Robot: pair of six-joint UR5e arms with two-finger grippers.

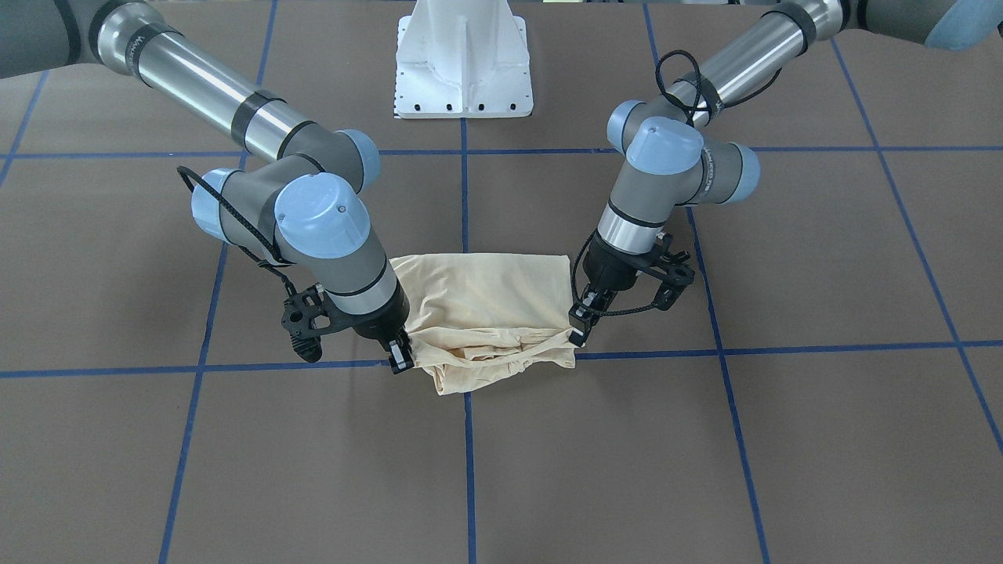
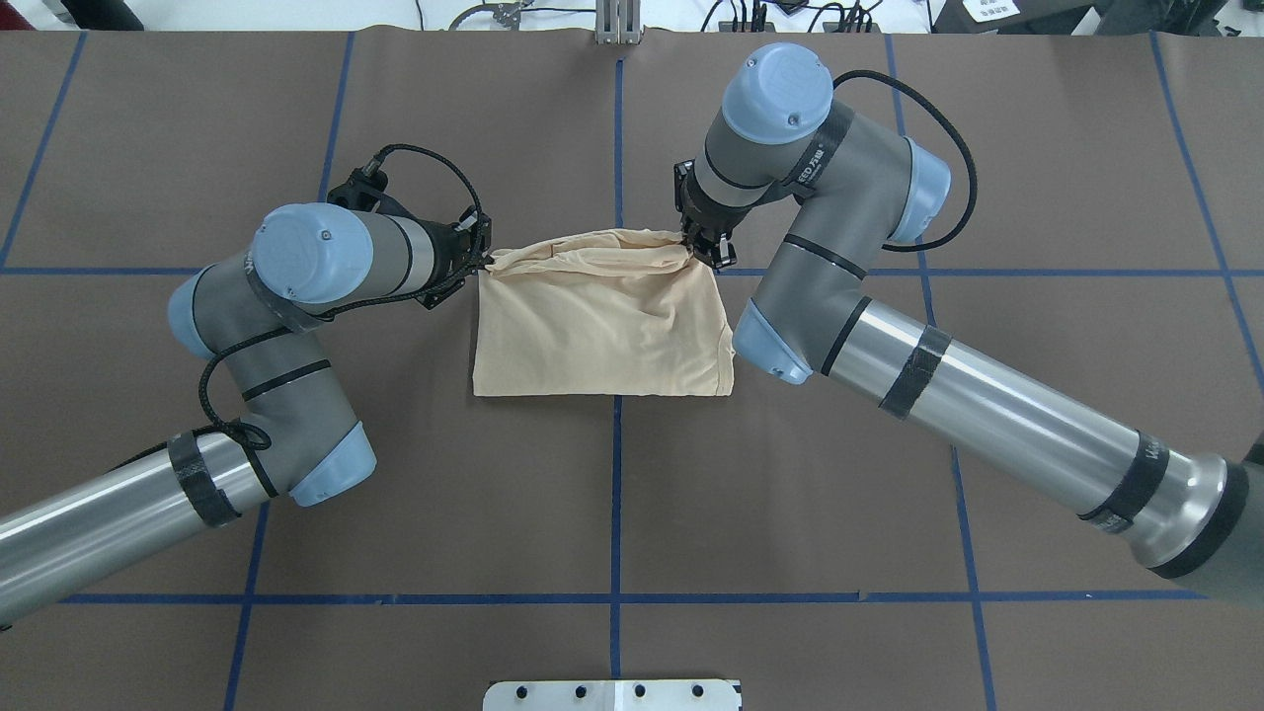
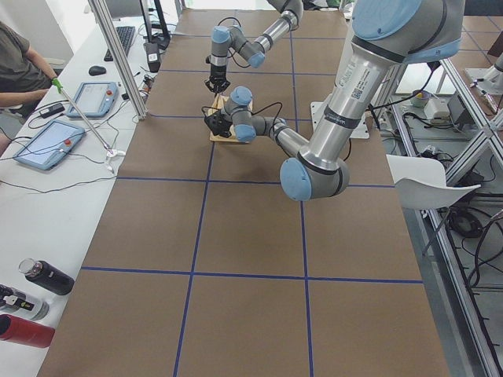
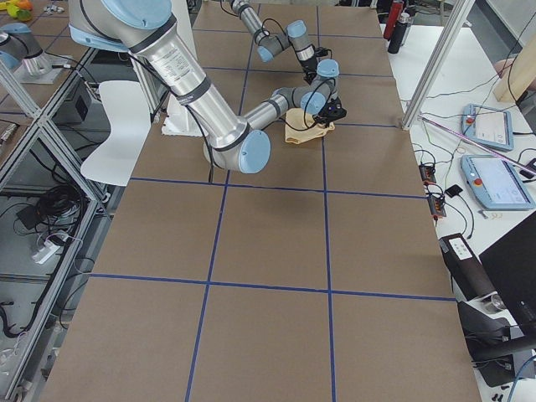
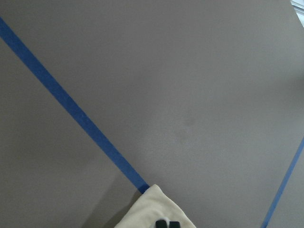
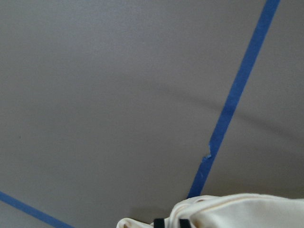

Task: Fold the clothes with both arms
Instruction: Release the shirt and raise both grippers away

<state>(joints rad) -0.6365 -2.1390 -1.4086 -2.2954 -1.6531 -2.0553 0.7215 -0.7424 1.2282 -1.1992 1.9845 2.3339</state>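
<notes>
The cream-yellow shirt (image 2: 602, 326) lies folded into a rough rectangle at the table's middle, with no print showing; it also shows in the front view (image 1: 486, 301). Its edge far from the robot is bunched and wrinkled between the two grippers. My left gripper (image 2: 482, 259) is shut on that edge's left corner and also shows in the front view (image 1: 578, 330). My right gripper (image 2: 713, 252) is shut on the opposite corner and also shows in the front view (image 1: 400, 356). Each wrist view shows closed fingertips (image 5: 167, 223) (image 6: 172, 222) on cream cloth (image 5: 152, 209) (image 6: 237, 211).
The white pedestal base (image 1: 464, 59) stands at the robot's side of the brown table, which is marked with blue tape lines (image 2: 617, 494). Tablets (image 3: 47, 143) and bottles (image 3: 47, 276) lie on the operators' side bench. A white chair (image 3: 428, 184) stands beside the table.
</notes>
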